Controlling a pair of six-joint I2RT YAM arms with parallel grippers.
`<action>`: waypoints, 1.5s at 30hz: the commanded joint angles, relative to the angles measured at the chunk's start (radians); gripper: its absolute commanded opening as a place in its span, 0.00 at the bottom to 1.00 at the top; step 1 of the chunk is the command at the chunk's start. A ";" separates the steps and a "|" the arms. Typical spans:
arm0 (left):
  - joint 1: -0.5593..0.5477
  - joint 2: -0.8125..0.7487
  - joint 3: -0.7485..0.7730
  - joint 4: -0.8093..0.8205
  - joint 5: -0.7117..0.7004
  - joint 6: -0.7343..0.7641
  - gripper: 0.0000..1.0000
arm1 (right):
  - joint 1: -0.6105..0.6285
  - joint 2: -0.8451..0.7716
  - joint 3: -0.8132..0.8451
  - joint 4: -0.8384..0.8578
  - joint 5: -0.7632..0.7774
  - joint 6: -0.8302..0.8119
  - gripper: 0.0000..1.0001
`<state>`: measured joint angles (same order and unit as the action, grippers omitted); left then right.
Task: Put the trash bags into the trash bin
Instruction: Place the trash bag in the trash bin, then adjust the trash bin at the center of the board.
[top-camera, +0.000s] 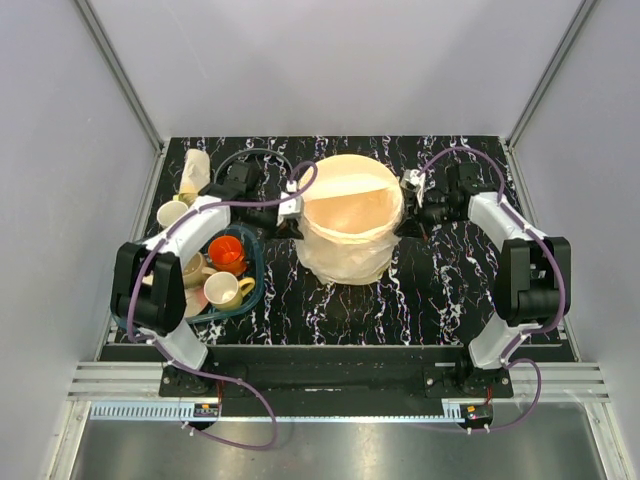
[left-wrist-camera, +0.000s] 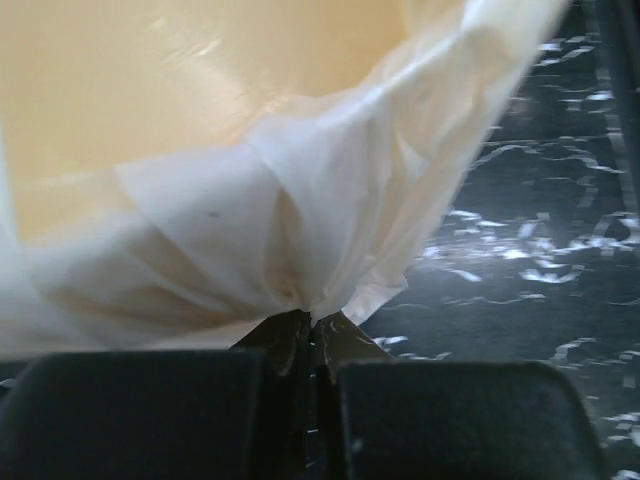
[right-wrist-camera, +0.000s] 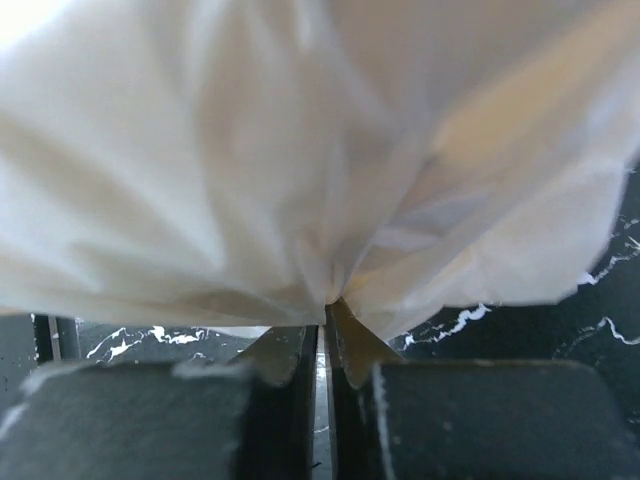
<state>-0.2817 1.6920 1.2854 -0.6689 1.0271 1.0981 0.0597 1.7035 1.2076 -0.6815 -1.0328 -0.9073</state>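
- The bag (top-camera: 345, 258) drapes over the bin (top-camera: 352, 160) at mid-table, its skirt hanging outside.
- The left gripper (left-wrist-camera: 312, 320) and right gripper (right-wrist-camera: 328, 305) each pinch its film at opposite sides.
- Risk: uneven pulling could tear the film or tip the bin.

Robot lab cell, folks; pale panel walls (top-camera: 340, 60) in aluminium framing (top-camera: 122, 78) box a black marbled worktop (top-camera: 440, 290); left arm (top-camera: 175, 250) and right arm (top-camera: 505, 225) bolted along its near edge.

The left fingers (left-wrist-camera: 283, 335) are closed on a fold of the bag (left-wrist-camera: 330, 200). The film gathers into pleats at the pinch point. Above, it spreads across the yellow bin (left-wrist-camera: 150, 90). The dark marbled surface (left-wrist-camera: 520, 270) lies to the right.
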 joint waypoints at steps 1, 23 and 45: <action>-0.083 -0.121 -0.093 -0.152 -0.007 0.076 0.04 | -0.041 0.012 0.079 -0.058 0.045 0.007 0.23; 0.121 0.032 0.279 -0.026 -0.005 -0.093 0.53 | 0.055 -0.308 -0.006 -0.073 0.073 0.149 0.80; -0.027 -0.365 -0.175 -0.235 0.056 0.045 0.54 | -0.087 -0.025 0.352 -0.286 0.137 -0.383 0.85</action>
<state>-0.4168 1.3701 1.1194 -0.8371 1.0348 1.0775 0.0574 1.6875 1.4544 -0.8841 -0.9062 -1.1591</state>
